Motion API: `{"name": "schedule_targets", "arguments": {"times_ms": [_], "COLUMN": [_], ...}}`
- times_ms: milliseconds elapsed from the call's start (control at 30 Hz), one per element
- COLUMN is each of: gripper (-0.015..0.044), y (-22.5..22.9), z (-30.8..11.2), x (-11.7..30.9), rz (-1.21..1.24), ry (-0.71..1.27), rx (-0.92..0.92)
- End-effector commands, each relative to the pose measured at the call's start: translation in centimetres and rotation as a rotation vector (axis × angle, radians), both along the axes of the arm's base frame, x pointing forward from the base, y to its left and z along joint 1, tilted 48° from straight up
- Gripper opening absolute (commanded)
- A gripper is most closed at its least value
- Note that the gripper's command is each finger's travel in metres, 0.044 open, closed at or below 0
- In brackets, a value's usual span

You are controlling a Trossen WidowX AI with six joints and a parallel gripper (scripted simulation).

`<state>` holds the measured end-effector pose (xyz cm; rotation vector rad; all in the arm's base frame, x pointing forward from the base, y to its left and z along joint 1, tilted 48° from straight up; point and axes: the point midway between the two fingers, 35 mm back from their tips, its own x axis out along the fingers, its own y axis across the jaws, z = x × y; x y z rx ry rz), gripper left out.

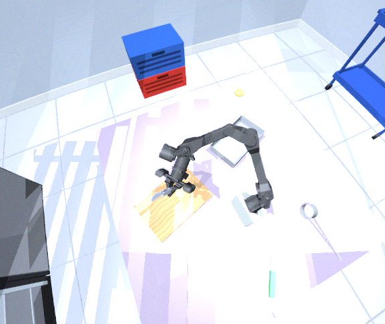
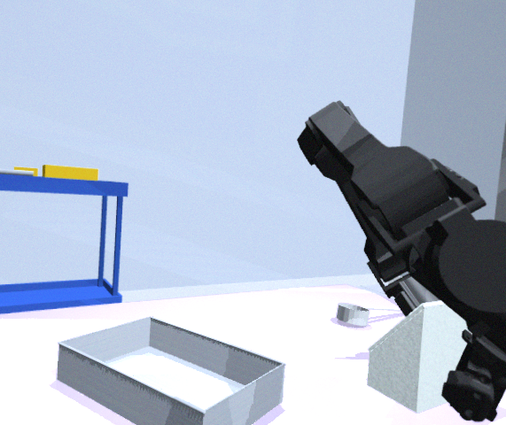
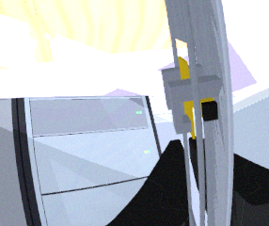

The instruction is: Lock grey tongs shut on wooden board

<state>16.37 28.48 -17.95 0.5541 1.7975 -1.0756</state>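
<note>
The grey tongs [image 1: 159,194] [image 3: 179,28] are held in my gripper [image 1: 170,191] [image 3: 184,148], which is shut on them. Their long arms lie close together, nearly parallel, in the wrist view, with a grey block and yellow parts around the middle. In the top view they reach left from the fingers over the wooden board [image 1: 162,221] [image 3: 92,24]; whether they touch it, and whether the lock has caught, cannot be told. The roasting tin [image 1: 222,157] [image 2: 128,389] stands apart, with no tongs across it.
A pale sloped block [image 1: 241,212] [image 2: 394,366] stands by the arm's base. A ring-ended tool [image 1: 302,211] [image 2: 353,315], a green-handled tool [image 1: 272,284] and a yellow disc [image 1: 239,92] lie farther off. A dark cabinet [image 1: 7,226] [image 3: 92,160] is at the left. A blue cart [image 1: 373,94] [image 2: 46,297] stands beyond.
</note>
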Motion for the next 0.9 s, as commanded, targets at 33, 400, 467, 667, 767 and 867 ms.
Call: {"name": "schedule_targets", "arguments": {"times_ms": [33, 400, 467, 667, 767, 867], "gripper": [-0.0150, -0.0150, -0.0150, -0.0150, -0.0150, -0.0150], "y": [0.3, 0.6, 0.7, 1.2, 1.5, 1.8], "z": [-0.5, -0.9, -0.9, -0.6, -0.4, -0.1], "x": [-0.3, -0.9, -1.0, -1.2, -1.2, -1.3], "rz": [0.054, 0.174, 0.203, 0.272, 0.309, 0.347], "ry": [-0.062, -0.226, -0.260, -0.376, -0.439, -0.506], "rx": [-0.133, -0.381, -0.421, -0.531, -0.579, -0.623]}}
